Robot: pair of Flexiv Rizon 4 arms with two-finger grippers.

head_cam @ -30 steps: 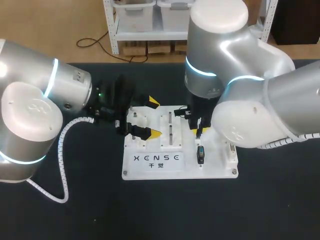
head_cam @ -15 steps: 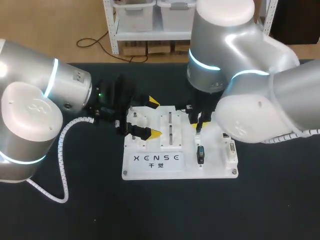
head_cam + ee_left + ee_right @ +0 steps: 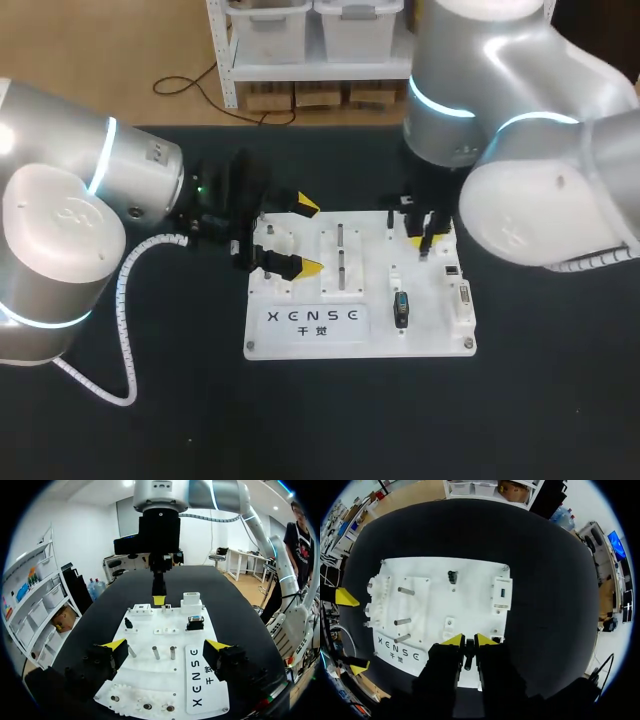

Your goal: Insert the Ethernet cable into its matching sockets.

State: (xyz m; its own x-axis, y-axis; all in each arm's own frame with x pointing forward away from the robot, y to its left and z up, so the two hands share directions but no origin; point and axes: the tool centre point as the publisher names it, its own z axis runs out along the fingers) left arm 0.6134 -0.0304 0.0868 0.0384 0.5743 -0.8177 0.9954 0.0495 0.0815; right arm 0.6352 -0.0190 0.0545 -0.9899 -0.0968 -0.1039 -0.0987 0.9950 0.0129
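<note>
Black table point(image 3: 560, 400), matte top. One white board point(image 3: 430, 338) lies flat on it (near the middle, lettered edge toward the front).

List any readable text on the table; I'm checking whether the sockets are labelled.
Board: one row of large black letters, a brand mark, not spelled out here.
Below it: two characters, too small to read.
Sockets, plug in right gripper: no print visible.
</note>
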